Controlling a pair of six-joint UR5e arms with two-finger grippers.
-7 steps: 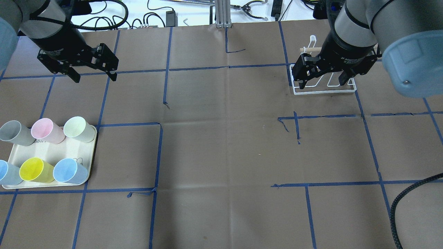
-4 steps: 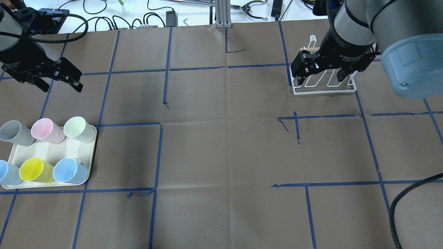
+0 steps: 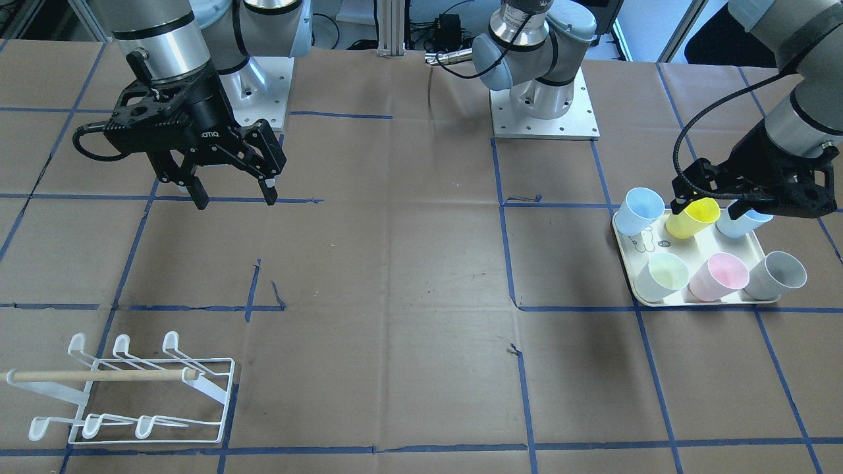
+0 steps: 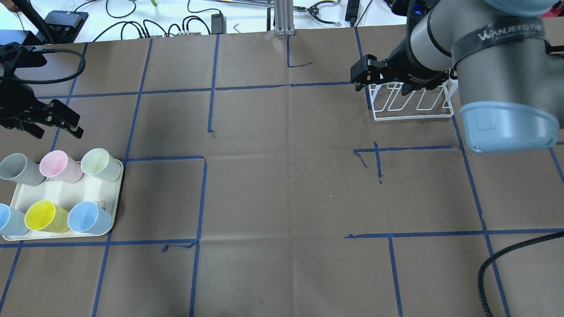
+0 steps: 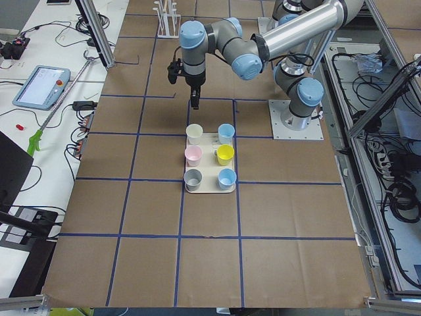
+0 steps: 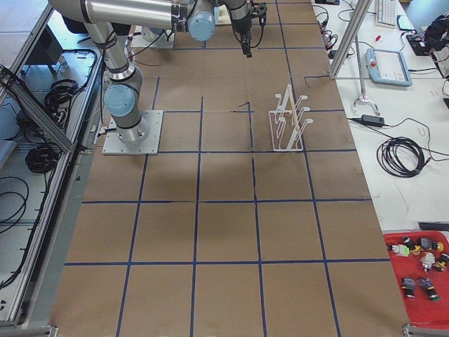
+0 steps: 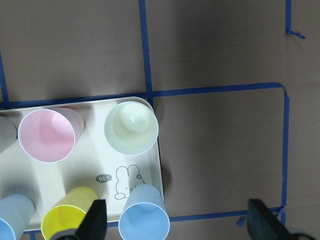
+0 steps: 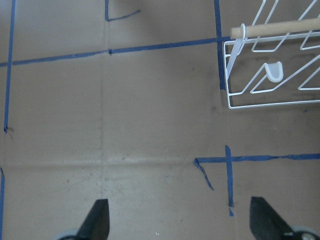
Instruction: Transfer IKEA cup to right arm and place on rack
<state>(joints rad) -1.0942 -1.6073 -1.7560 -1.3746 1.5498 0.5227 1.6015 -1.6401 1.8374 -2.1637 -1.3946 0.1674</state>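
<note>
Left claw point(image 4: 57, 131) is hanging spread wide, fingers gripping nothing, raised above the tray point(image 4: 66, 193) at the bench's point(image 4: 286, 176) left end; its wrist view is looking straight down on the tray corner with the pale green cup point(image 7: 131, 127) and a blue cup point(image 7: 145, 220). Six cups are standing upright on the tray in two rows, none touched: grey point(image 4: 17, 168), pink point(image 4: 59, 166), pale green, then blue point(image 4: 9, 220), yellow point(image 4: 45, 216), blue. Right claw point(image 3: 235, 197) is likewise hanging spread and empty, raised over bare bench. In the overhead view it is showing over the rack's point(image 3: 118, 376) back part, covering some of the wires. The rack is sitting on the bench at the far right, holding no cup, its dowel lying level over the prongs.
</note>
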